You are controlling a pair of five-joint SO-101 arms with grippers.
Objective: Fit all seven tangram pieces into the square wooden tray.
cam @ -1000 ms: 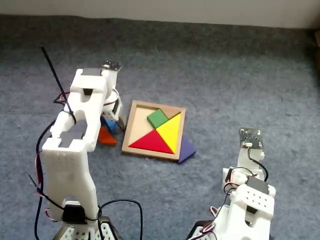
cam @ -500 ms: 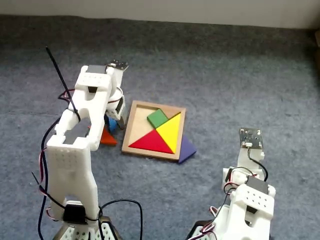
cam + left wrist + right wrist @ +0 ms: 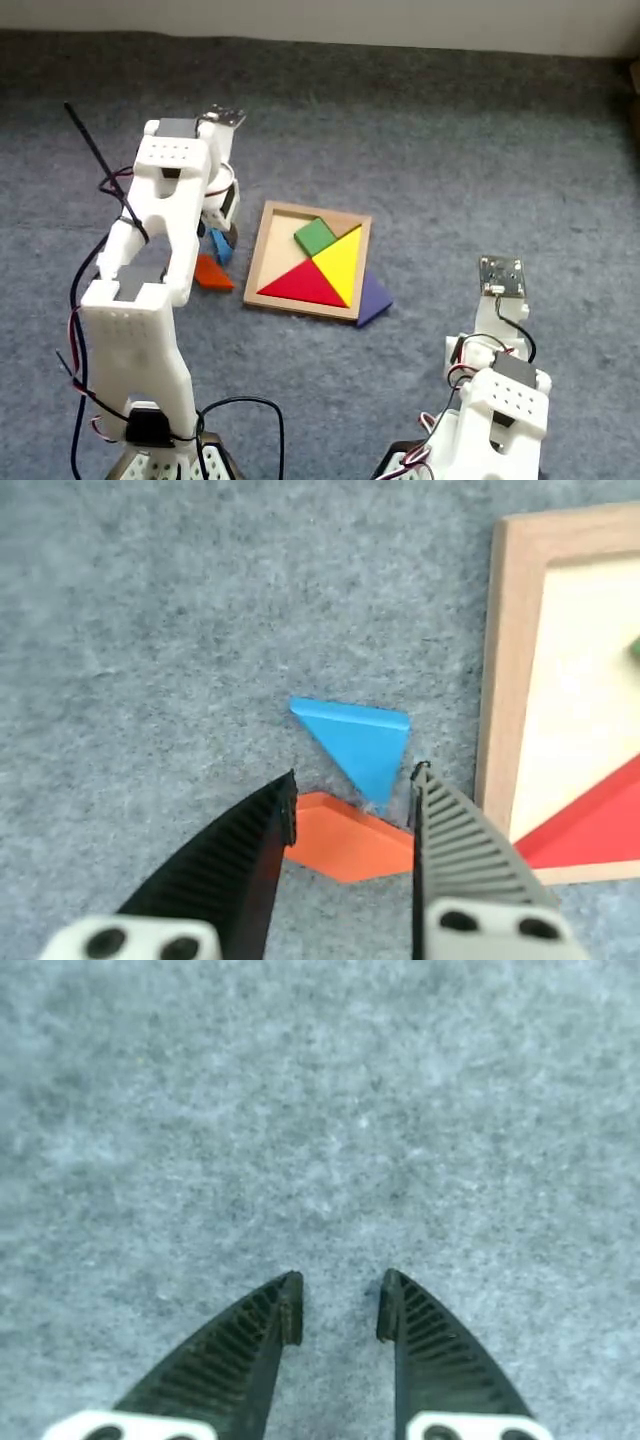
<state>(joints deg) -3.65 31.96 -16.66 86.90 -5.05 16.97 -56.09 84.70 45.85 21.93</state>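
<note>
Left arm has swung back a little from the tray.
Its left gripper point(image 3: 354, 773) hangs open and empty over the blue triangle point(image 3: 362, 742) and orange piece point(image 3: 345, 846), both lying just beside the wooden tray point(image 3: 497, 660). The right gripper point(image 3: 340, 1274) is slightly parted, empty, above the carpet point(image 3: 320, 1110).

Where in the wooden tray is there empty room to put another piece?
The tray is bare along the rim nearest the left gripper, beside the green piece and the red triangle. Just outside that rim it is crowded: the blue triangle, the orange piece and the gripper bunch together.
</note>
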